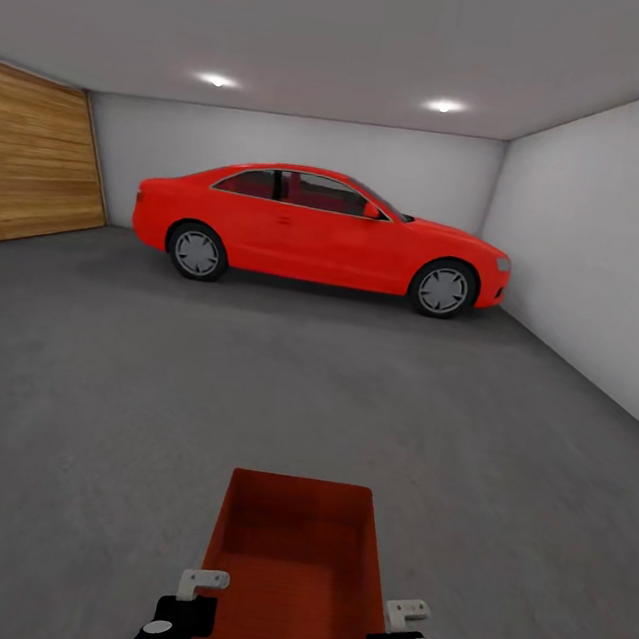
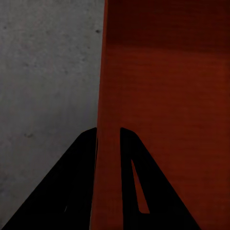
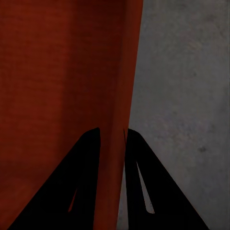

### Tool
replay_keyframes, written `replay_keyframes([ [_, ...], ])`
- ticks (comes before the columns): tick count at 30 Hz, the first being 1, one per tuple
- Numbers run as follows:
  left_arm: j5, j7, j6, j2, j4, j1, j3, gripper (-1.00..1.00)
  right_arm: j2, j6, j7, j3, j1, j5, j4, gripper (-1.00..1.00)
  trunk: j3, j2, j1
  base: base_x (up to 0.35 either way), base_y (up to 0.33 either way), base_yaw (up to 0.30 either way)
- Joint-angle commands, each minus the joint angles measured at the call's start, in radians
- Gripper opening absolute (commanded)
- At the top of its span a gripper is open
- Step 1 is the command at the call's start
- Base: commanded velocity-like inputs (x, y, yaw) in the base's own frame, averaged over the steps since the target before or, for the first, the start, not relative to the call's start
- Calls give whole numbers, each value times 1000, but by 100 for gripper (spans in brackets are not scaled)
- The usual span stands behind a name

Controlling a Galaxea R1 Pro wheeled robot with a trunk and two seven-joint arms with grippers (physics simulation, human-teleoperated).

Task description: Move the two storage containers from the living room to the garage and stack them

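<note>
One storage container (image 1: 292, 568) is in hand, carried low and centred in front of the robot, inside the garage and above its floor (image 1: 97, 401). The left gripper (image 2: 108, 136) straddles the container's left wall, one finger on either side of the thin red-orange rim and closed against it; the right gripper (image 3: 112, 136) does the same on the right wall. Both wrist views look down past the clamped walls to speckled grey concrete, so the bin seems to hang clear of the ground, though how high I cannot tell. The step in hand looks like the delivery of a bin into the garage; no other container shows on the concrete ahead, so this one probably goes down first as the base. The next move calls for lowering both arms evenly, keeping the bin level until its bottom rests flat, then parting the fingers on each side together. The room is bare: dark rough concrete, plain white walls (image 1: 601, 246), two ceiling lights (image 1: 444, 105), a wooden plank panel (image 1: 33, 161) at the left and a red car (image 1: 316, 228) parked side-on along the far wall, well apart from the robot.
</note>
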Motion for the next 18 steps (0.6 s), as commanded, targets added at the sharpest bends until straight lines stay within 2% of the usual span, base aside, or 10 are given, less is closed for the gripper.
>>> replay_keyframes([
  [1, 4, 4, -3, 41, 0, 0, -5, -100, -12, 6, 8, 2, -1, -8, -2, -100, -1, 0, 0, 261, 0, 0],
  [18, 4, 4, -3, 41, 0, -1, -5, -100, -12, 6, 8, 2, -1, -8, -2, -100, -1, 0, 0, 261, 0, 0],
])
